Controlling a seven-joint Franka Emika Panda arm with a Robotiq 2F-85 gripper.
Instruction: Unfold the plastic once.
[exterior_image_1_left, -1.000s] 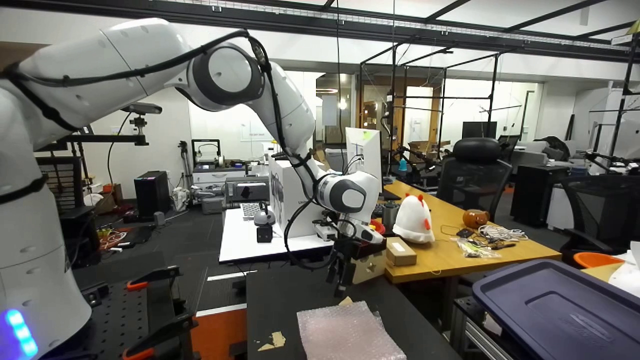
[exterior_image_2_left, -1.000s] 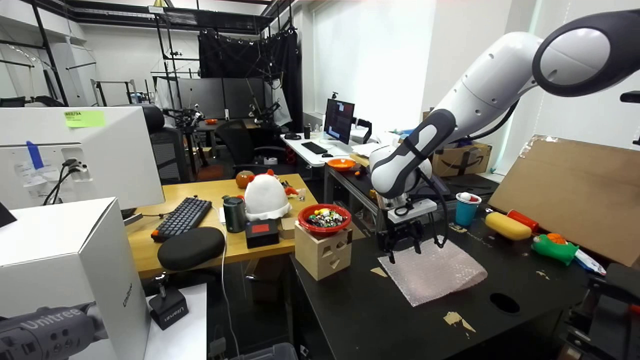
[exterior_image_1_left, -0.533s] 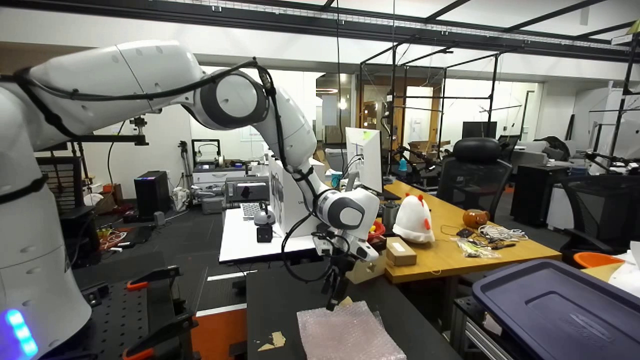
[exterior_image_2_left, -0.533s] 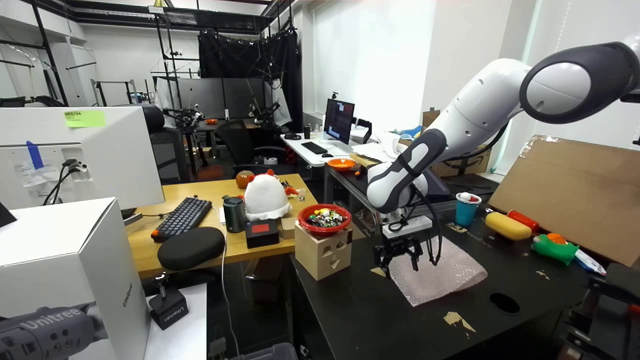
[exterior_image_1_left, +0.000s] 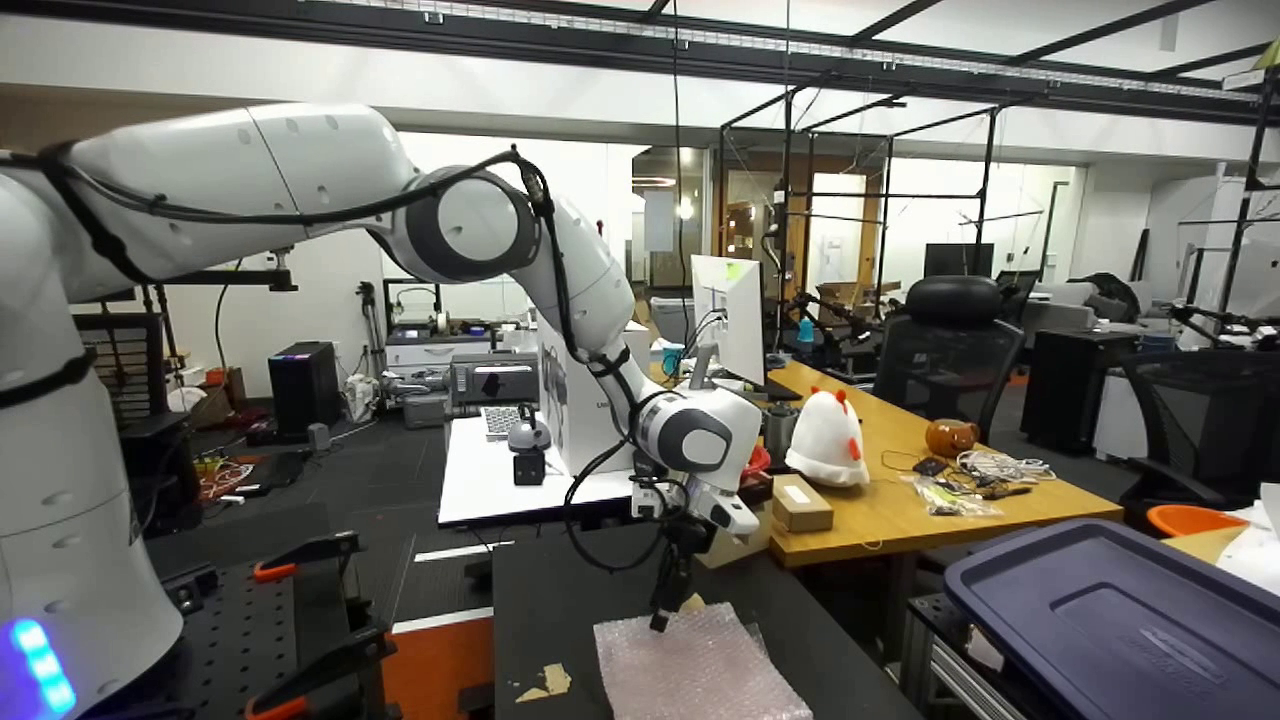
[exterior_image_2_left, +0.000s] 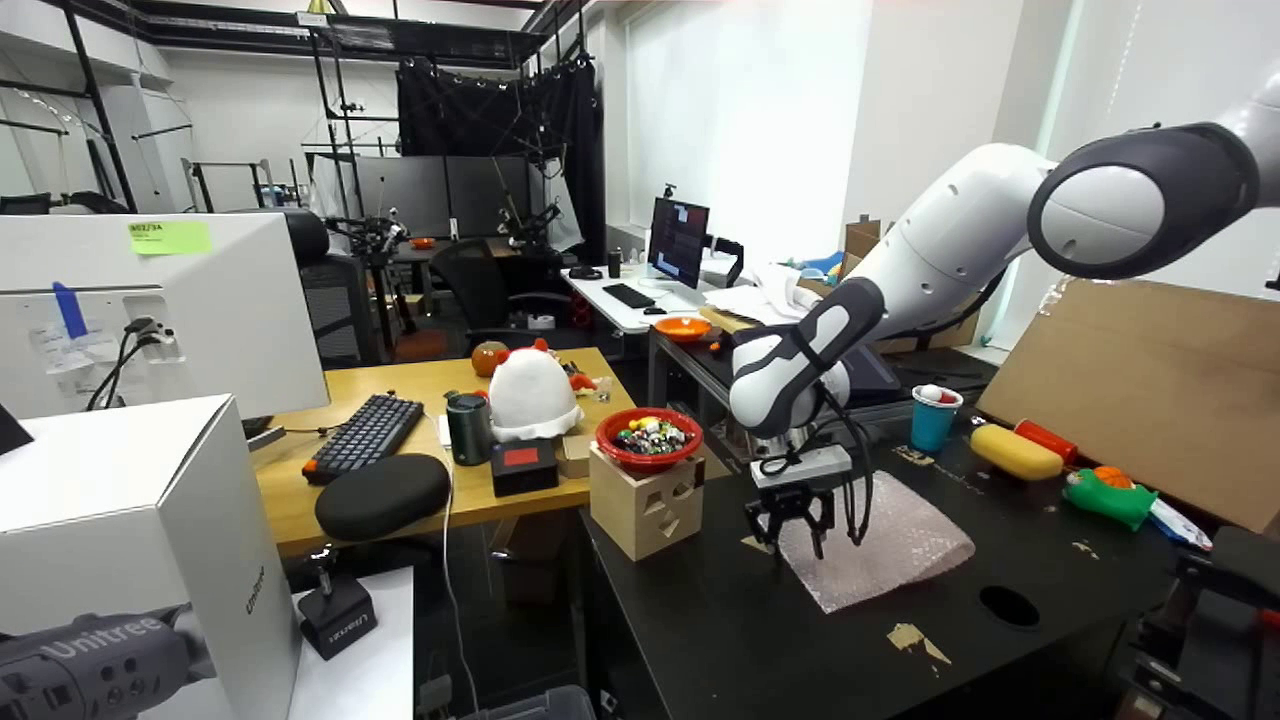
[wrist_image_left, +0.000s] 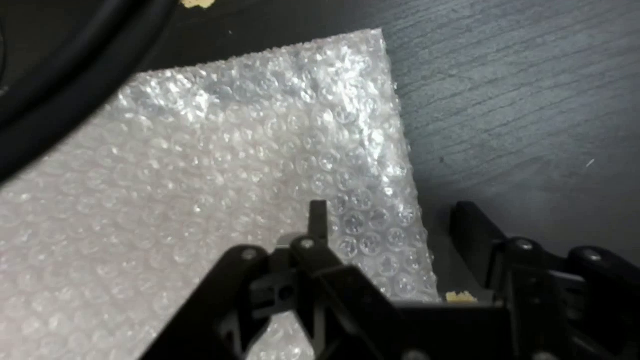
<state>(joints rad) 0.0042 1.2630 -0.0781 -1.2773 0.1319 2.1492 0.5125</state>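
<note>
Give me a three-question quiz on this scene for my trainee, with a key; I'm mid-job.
1. Fill in: in the wrist view the claw is ____ (open or shut), one finger over the bubble wrap, the other past its edge.
2. In an exterior view, the red bowl sits on: A) a keyboard; B) a wooden box; C) a chair.
3. True or false: the bubble wrap is rolled into a ball.

Key: 1. open; 2. B; 3. false, it lies mostly flat on the table.
</note>
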